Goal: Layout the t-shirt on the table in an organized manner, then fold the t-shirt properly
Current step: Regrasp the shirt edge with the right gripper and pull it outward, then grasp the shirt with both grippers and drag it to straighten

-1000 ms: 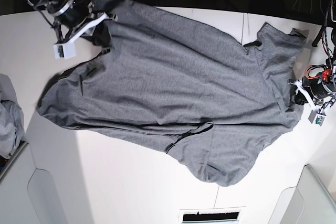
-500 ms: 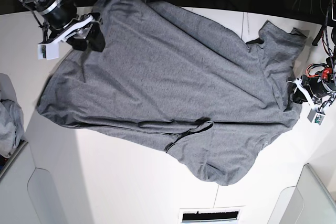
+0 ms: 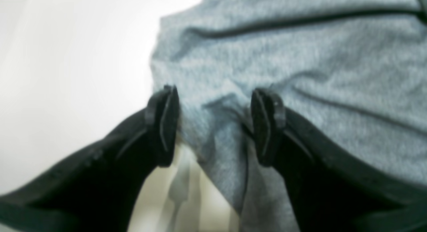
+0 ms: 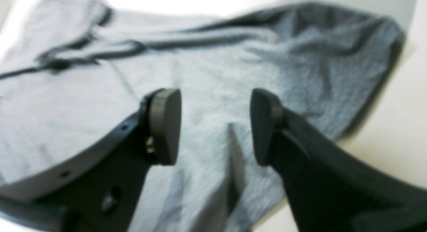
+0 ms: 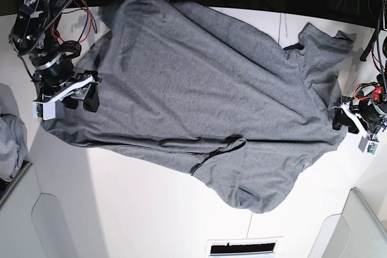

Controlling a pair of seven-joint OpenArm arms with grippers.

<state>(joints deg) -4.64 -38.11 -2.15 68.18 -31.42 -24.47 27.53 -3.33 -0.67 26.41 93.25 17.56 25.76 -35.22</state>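
One white table (image 5: 151, 222) carries one charcoal-grey t-shirt (image 5: 205, 101), spread wide between the two grippers, its far edge running off the table's dark back edge. One lighter bluish-grey garment heap (image 5: 11, 143) lies just outside the right gripper, apart from the shirt.

The right gripper (image 4: 215, 125) stands with its jaws parted above the shirt's edge, cloth lying loose beneath the gap and nothing pinched. The left gripper (image 3: 213, 125) also has its jaws spread; a raised fold of the shirt's edge sits between the fingers (image 3: 163, 125), and whether it touches either one cannot be told.
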